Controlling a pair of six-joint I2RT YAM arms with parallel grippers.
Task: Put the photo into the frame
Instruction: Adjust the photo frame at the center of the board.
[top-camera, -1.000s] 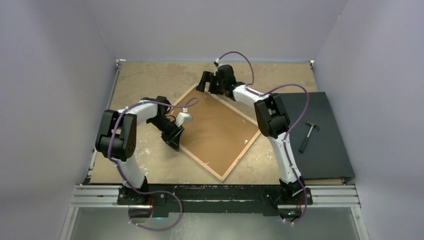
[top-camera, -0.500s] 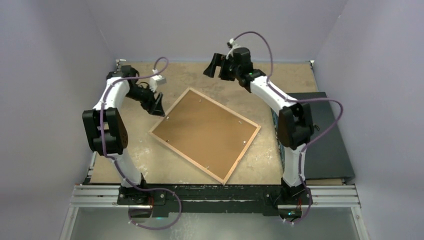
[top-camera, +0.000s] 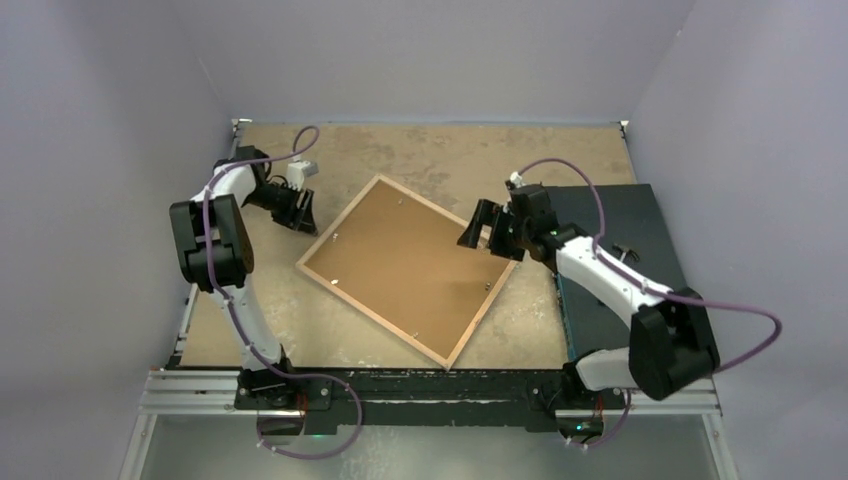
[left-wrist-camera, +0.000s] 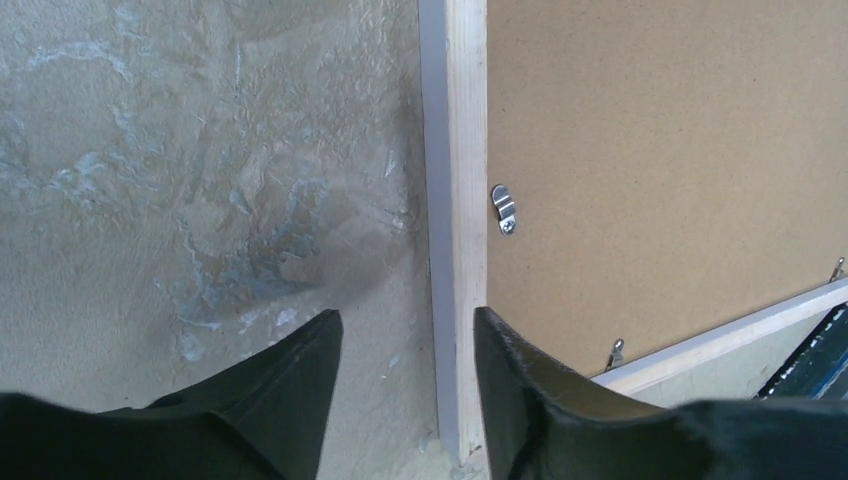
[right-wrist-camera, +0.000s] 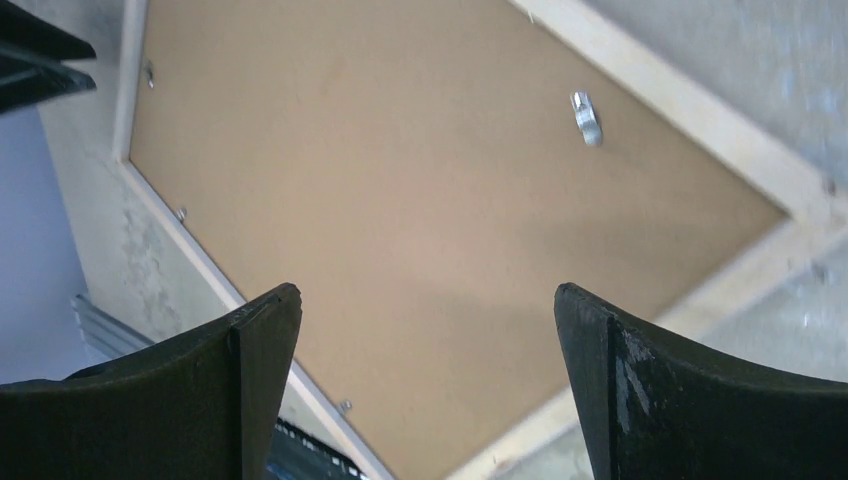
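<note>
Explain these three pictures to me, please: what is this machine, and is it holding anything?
These are two robot arms bolted to a table. One picture looks down from above; the other two come from a camera on each wrist, so the dark shapes there are its own fingers. A picture frame lies back up, its brown backing board showing, beside a dark mat. The left gripper and right gripper are both open, holding nothing. No photo is visible.
</note>
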